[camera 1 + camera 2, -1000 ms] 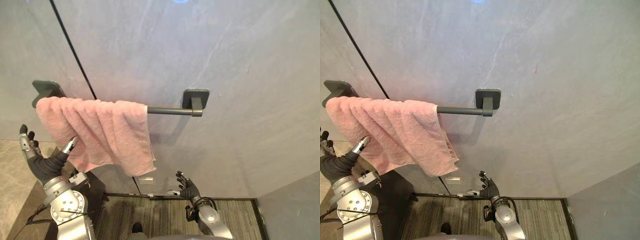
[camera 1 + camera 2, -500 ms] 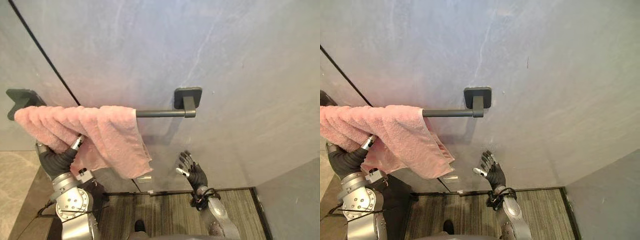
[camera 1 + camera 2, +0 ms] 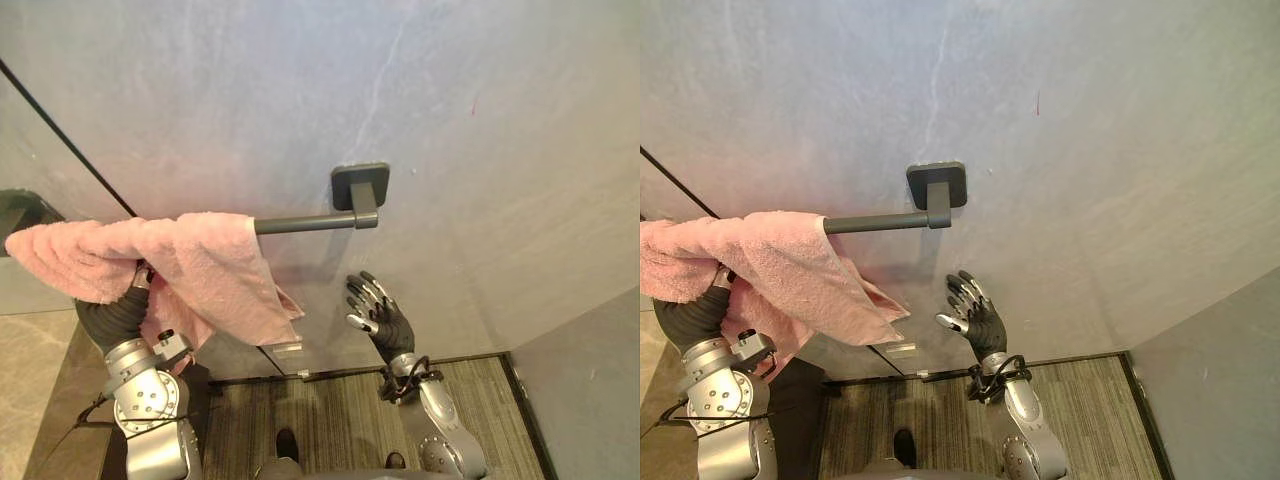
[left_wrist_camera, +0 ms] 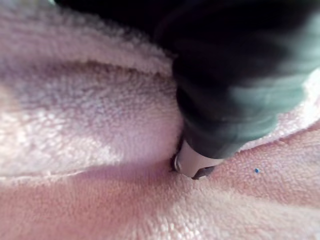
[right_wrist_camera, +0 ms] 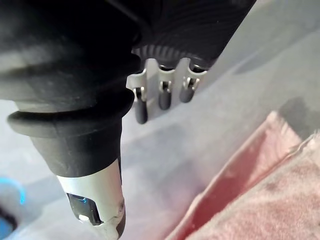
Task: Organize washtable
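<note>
A pink towel [image 3: 205, 268] hangs bunched over the left part of a dark towel bar [image 3: 305, 223] on the grey wall. My left hand [image 3: 112, 318] reaches up from below into the towel's left folds, its fingers curled into the cloth. In the left wrist view its thumb [image 4: 199, 161] presses into the pink towel [image 4: 90, 110]. My right hand [image 3: 380, 318] is raised under the bar's right bracket [image 3: 360, 186], to the right of the towel, open and holding nothing. Its straight fingers [image 5: 161, 95] show before the wall, with the towel's edge [image 5: 250, 200] nearby.
The grey wall [image 3: 450, 120] has a dark diagonal seam [image 3: 60, 140] at the left. The bar's left bracket [image 3: 20, 207] sits behind the towel's end. A striped mat [image 3: 330, 415] covers the floor below. Another grey wall [image 3: 595, 400] stands at the lower right.
My left hand has closed on the towel and gathered its left folds. My right hand has risen from near the floor to just under the bar. The camera has shifted.
</note>
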Controlling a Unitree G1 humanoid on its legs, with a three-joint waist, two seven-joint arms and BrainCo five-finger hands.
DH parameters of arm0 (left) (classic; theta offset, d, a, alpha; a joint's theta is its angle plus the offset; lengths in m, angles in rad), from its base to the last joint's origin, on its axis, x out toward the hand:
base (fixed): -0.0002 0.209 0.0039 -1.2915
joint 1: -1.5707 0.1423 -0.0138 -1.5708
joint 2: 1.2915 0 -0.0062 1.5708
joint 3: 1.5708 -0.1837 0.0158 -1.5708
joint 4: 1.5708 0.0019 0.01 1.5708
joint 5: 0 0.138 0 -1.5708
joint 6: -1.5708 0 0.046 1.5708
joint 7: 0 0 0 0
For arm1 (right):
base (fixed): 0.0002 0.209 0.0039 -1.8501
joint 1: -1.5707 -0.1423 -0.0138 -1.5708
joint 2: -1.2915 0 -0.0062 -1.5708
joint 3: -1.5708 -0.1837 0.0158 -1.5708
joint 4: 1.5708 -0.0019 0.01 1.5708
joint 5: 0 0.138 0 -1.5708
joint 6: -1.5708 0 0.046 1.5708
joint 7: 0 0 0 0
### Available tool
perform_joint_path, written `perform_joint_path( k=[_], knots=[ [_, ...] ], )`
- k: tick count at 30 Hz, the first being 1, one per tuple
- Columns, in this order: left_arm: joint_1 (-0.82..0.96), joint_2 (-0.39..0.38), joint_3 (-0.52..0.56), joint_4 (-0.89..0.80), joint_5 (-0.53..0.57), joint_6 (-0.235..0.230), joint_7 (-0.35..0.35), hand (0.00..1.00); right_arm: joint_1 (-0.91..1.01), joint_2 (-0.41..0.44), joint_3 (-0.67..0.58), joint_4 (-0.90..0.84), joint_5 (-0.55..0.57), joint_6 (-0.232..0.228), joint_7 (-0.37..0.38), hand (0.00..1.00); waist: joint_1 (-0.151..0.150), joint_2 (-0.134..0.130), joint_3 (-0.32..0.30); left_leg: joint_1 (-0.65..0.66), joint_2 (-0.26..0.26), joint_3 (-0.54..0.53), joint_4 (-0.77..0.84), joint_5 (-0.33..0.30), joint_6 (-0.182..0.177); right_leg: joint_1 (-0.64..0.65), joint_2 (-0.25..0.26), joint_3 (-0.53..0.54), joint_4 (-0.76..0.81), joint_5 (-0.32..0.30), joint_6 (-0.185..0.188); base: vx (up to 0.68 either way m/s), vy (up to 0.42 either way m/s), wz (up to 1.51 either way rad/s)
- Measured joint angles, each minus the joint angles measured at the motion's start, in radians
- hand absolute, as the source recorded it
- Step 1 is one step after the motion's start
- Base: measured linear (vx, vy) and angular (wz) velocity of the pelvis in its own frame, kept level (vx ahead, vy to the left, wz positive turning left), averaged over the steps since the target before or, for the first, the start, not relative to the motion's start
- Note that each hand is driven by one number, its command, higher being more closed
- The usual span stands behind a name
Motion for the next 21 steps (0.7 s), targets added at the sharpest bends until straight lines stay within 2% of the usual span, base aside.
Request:
perform_joint_path(
  k=[3, 6, 9, 11, 14, 21],
  knots=[
    [0.000, 0.000, -0.001, 0.000, 0.000, -0.002, 0.000, 1.00, -0.067, -0.004, 0.044, -0.002, -0.007, 0.000, 0.000, 0.00, -0.009, 0.001, 0.001, -0.001, -0.001, -0.004, 0.000, 0.000, 0.000, 0.000, 0.003, -0.002, 0.001, 0.001, 0.000, -0.01, -0.001, 0.02],
    [-0.004, 0.001, -0.019, 0.002, -0.001, -0.003, 0.001, 1.00, -0.233, 0.002, 0.125, 0.002, -0.032, -0.007, -0.001, 0.00, -0.016, 0.004, 0.001, -0.002, -0.001, -0.007, -0.001, 0.004, 0.004, 0.000, 0.003, -0.003, 0.001, 0.002, -0.001, 0.00, 0.000, 0.00],
    [-0.011, 0.001, -0.040, 0.004, -0.003, -0.003, 0.002, 1.00, -0.373, 0.059, 0.174, 0.031, -0.041, -0.024, -0.005, 0.00, -0.012, 0.009, 0.002, -0.003, -0.002, -0.010, -0.003, 0.007, 0.008, 0.000, 0.003, -0.007, 0.001, 0.003, -0.001, 0.00, 0.004, 0.04],
    [-0.011, 0.001, -0.041, 0.008, -0.011, -0.004, 0.004, 1.00, -0.412, 0.093, 0.191, 0.052, -0.040, -0.029, -0.017, 0.00, -0.009, 0.012, 0.004, -0.003, -0.004, -0.014, -0.004, 0.008, 0.009, 0.002, 0.002, -0.012, 0.001, 0.003, -0.001, 0.02, 0.005, 0.08],
    [-0.024, 0.001, -0.055, 0.020, -0.022, -0.005, 0.003, 1.00, -0.429, 0.094, 0.197, 0.070, -0.038, -0.032, -0.023, 0.00, 0.010, 0.018, 0.007, -0.003, -0.011, -0.028, -0.009, 0.013, 0.013, 0.009, -0.004, -0.030, 0.000, 0.002, -0.001, 0.02, 0.012, 0.15],
    [-0.024, 0.001, -0.067, 0.020, -0.022, -0.012, 0.003, 1.00, -0.432, 0.094, 0.181, 0.101, -0.047, -0.040, -0.048, 0.00, 0.012, 0.024, 0.009, -0.001, -0.022, -0.066, -0.030, 0.032, 0.018, 0.028, -0.010, -0.073, -0.002, 0.002, 0.000, -0.01, 0.012, 0.18]
  ],
)
